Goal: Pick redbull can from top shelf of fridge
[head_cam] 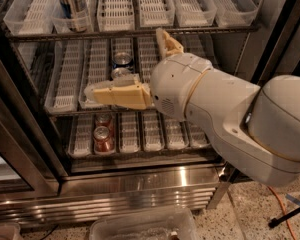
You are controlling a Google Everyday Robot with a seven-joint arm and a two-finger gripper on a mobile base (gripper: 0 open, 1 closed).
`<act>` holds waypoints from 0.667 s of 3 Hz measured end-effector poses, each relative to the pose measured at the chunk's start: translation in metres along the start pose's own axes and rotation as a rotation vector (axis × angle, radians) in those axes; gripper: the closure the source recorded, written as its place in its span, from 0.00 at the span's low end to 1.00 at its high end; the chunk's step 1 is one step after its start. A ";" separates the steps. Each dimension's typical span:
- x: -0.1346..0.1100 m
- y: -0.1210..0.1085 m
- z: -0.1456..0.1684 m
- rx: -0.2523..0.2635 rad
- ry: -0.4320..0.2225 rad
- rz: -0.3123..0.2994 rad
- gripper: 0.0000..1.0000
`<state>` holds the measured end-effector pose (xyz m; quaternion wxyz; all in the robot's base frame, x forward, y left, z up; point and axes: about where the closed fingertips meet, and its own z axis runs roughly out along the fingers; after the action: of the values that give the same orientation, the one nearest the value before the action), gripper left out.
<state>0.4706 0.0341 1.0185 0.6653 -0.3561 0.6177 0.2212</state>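
Observation:
The redbull can [72,4], tall, slim, blue and silver, stands in a lane tray at the left of the top shelf [140,32]; its top is cut off by the frame edge. The fridge [140,184] fills the view, with wire shelves and a ribbed steel base. My gripper [124,61] is open and empty in front of the middle shelf, below and to the right of the can. One cream finger [115,94] points left, the other [167,41] points up to the top shelf's front edge.
Two blue cans [122,61] stand on the middle shelf behind the gripper. Two short red cans [103,136] stand on the lower shelf. A clear plastic bin [140,226] lies on the floor in front. A dark door frame [20,134] is at the left. An orange cable [280,204] lies on the floor at the right.

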 end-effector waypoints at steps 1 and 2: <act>-0.003 -0.013 0.010 0.063 -0.061 0.063 0.00; -0.005 -0.022 0.023 0.114 -0.062 0.096 0.00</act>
<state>0.5019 0.0378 1.0270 0.6920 -0.2808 0.6247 0.2283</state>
